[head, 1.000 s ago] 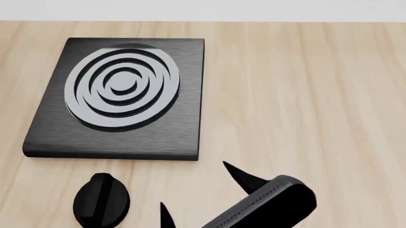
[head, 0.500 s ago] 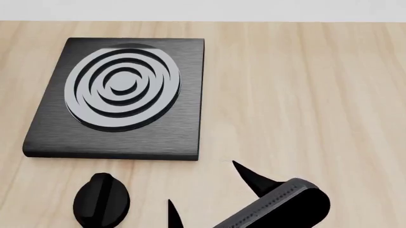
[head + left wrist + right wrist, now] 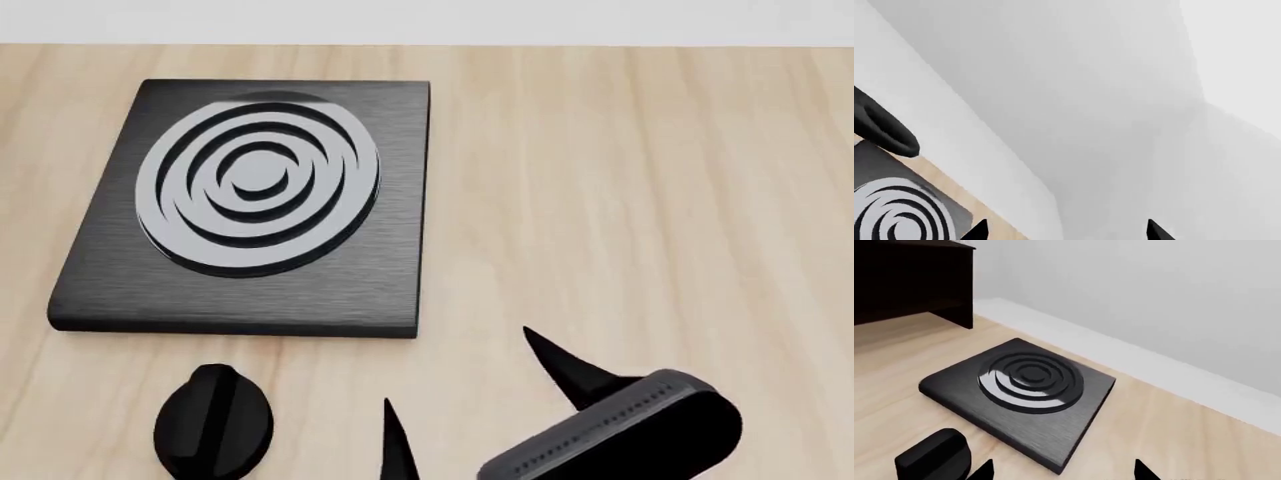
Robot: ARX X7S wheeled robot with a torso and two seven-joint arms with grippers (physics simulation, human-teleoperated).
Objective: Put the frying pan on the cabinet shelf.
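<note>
Frying pan is nowhere in these views, so where it sits cannot be told: it may already be on the shelf out of sight, or it may be waiting somewhere off frame. Neither hand carries it. The right hand [image 3: 457, 365], at the lower middle of the head view, has its two pointed fingers spread wide with nothing between them. The left hand [image 3: 1066, 223] is likewise spread and empty, its tips showing at the bottom of its own camera's frame against a bare white wall [image 3: 1074, 100]. The dark cabinet [image 3: 914, 285] fills the upper left of the right wrist view; only a shadowed part of it shows, and no pan can be made out there. On the wooden table [image 3: 641, 200] a black hotplate [image 3: 254, 200] with grey rings lies at the upper left of the head view, with no cookware on it. A black rounded part [image 3: 214, 420] sits just below it; what it is I cannot tell. Nothing else crowds the table.
</note>
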